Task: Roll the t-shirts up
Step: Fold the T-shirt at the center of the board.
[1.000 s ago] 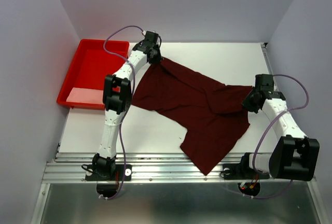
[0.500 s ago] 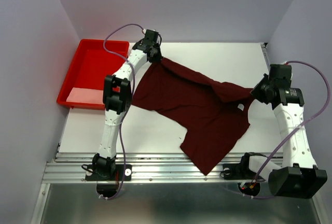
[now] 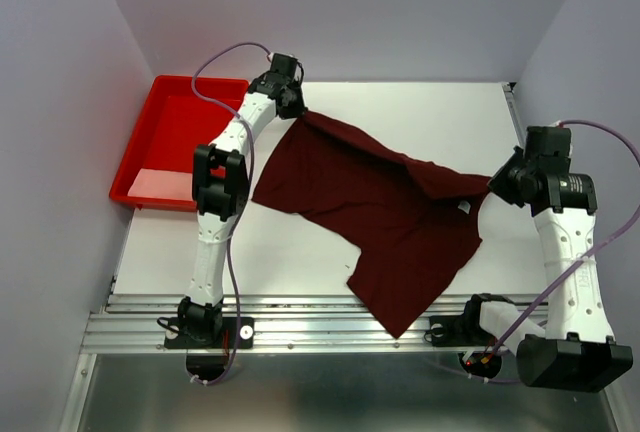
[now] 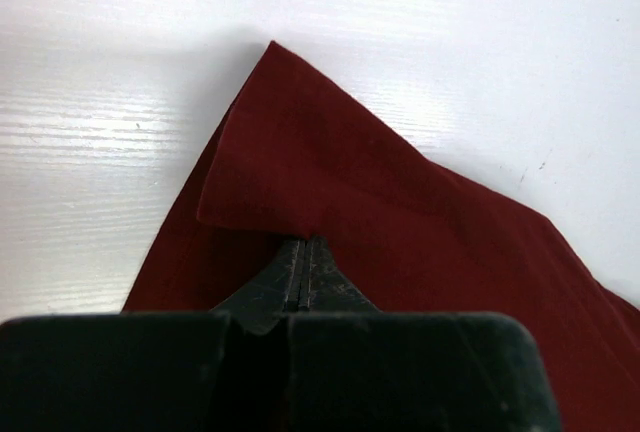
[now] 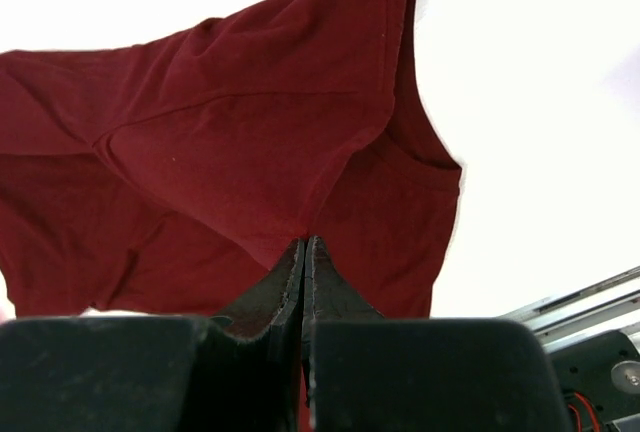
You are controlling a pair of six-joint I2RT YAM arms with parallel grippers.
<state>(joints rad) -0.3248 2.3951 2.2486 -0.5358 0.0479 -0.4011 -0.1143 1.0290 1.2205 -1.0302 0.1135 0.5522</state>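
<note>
Left fingers (image 4: 292,290) pressed together, pinching a fold of the dark red t-shirt (image 3: 370,202) at its far left end. In the left wrist view the cloth rises to the fingertips like a small tent. One pointed corner lies flat on the white table (image 3: 420,117) just beyond them.

Right fingers (image 5: 288,274) also pressed together, pinching the shirt's right side. In the right wrist view the cloth is pulled to a peak at the tips, with a curved hemmed edge just past them on the right.

The shirt is stretched between the two pairs of fingers, its far edge lifted near both grips, and the middle lies spread on the table. It is wrinkled and not rolled. A small white tag (image 3: 464,208) shows close to the right fingers, on the near side. The shirt's near pointed corner lies over the metal rail (image 3: 300,327) at the table's front edge, well below both pairs of fingers.

Red tray (image 3: 175,132) sits to the left of the left fingers, near the shirt but apart from it, with a pale patch at its near end.
</note>
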